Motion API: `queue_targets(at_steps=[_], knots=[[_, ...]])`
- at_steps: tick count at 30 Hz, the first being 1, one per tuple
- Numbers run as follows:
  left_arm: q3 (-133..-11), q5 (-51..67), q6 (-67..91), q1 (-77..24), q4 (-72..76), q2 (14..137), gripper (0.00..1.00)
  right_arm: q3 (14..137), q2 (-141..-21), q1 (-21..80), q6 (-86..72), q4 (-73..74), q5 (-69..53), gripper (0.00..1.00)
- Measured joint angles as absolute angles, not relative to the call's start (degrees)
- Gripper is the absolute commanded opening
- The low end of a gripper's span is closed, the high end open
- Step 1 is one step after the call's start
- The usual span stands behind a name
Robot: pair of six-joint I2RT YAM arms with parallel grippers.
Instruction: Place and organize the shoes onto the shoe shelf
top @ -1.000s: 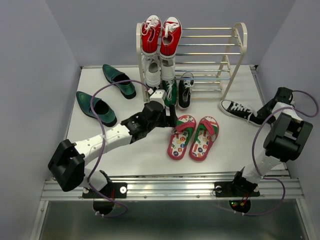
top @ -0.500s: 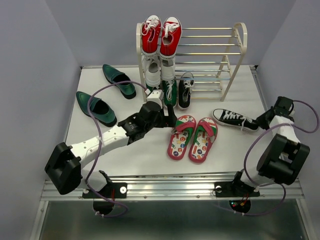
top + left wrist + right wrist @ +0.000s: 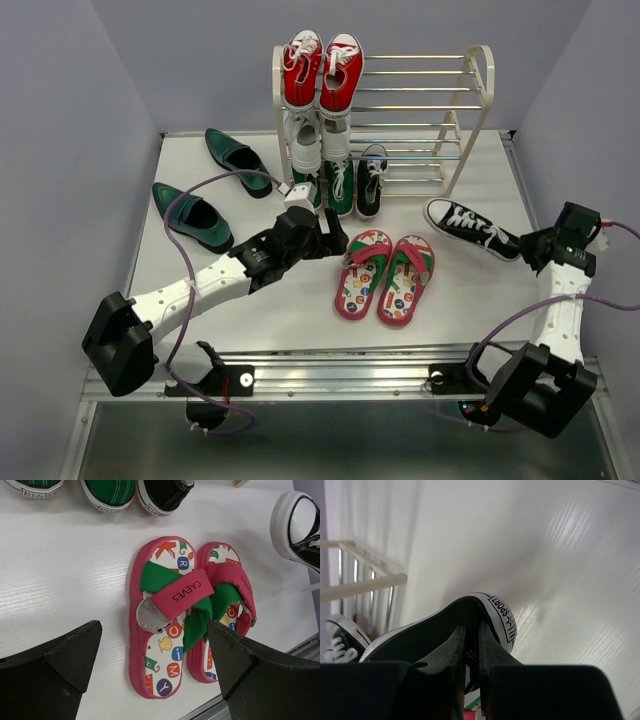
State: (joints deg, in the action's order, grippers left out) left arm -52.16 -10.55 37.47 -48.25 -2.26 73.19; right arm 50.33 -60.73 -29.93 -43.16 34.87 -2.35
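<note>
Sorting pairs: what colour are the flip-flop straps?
Pink and green straps, clearest in left wrist view.

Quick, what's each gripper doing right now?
Left gripper: jaws open, holding nothing, above the flip-flops.
Right gripper: jaws shut on the heel of the black sneaker.

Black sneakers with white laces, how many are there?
2. One black sneaker stands at the foot of the shoe shelf, beside a green sneaker; the other black sneaker is held up over the table further right, heel pinched in the right gripper.
</note>
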Motion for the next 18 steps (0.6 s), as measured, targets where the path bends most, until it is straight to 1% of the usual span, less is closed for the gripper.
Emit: queue_targets(at_steps=[5, 10, 13, 18], knots=[[-52.3, -12.2, 40.8, -48.2, -4.8, 73.3, 0.99, 47.4, -55.8, -29.5, -55.7, 35.2, 2.9, 0.01], [-52.6, -12.5, 42.7, -48.2, -6.9, 73.3, 0.99, 45.9, -52.4, -24.3, -67.8, 35.6, 10.5, 0.01], [-52.6, -12.5, 43.4, -48.2, -8.3, 73.3, 0.99, 45.9, -52.8, -20.3, -73.4, 35.6, 13.8, 0.01], [-52.6, -13.3, 44.5, -48.1, -10.6, 72.6, 0.99, 45.9, -58.0, -11.8, -81.9, 35.6, 19.5, 0.01]])
